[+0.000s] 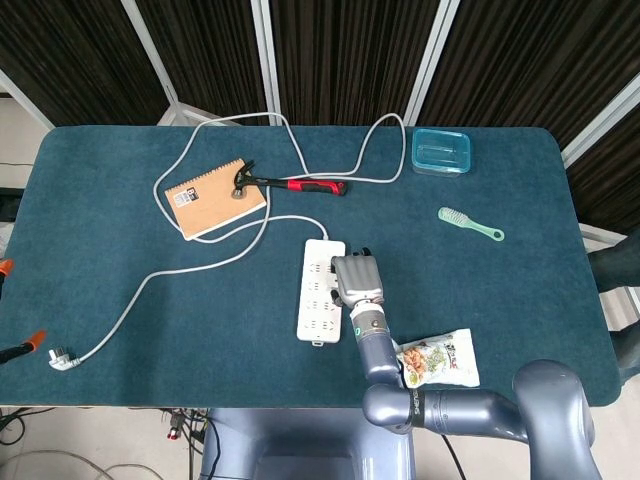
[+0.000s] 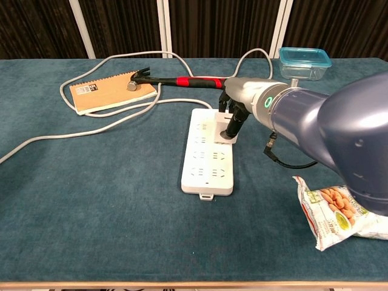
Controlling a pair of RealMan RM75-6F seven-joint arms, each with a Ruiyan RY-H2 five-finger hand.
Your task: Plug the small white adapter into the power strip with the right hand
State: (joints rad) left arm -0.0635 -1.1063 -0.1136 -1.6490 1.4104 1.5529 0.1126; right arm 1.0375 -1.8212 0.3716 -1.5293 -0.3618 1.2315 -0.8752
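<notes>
The small white adapter (image 2: 225,115) sits under our right hand (image 2: 233,115), low over the far right sockets of the long white plastic power strip (image 2: 208,154), and the chest view shows much of its white body below the dark fingers (image 2: 233,125); in the head view the hand covers it entirely. We judge that the right hand is clamped on the adapter, pinching it from above, though we cannot tell whether its prongs are already seated in a socket or just touching the face. We expect the adapter to be light, rigid and smooth-sided, so it should slip easily if squeezed off-centre; the best hold is on its two flat sides, prongs kept square to the strip, pressing straight down. The strip itself is light enough to slide on the blue-green felt table (image 1: 100,260), so a tilted push could shove it aside. Its grey cord (image 1: 190,268) loops away to the left edge of the table. Beyond the strip lie a brown spiral notebook (image 1: 213,197) with a red-handled hammer (image 1: 290,183) resting partly on it, a clear blue-lidded container (image 1: 441,152) at the far right, a pale green brush (image 1: 469,224), and a snack packet of nuts (image 1: 440,361) near our arm. Our left hand shows at the left edge of the head view.
</notes>
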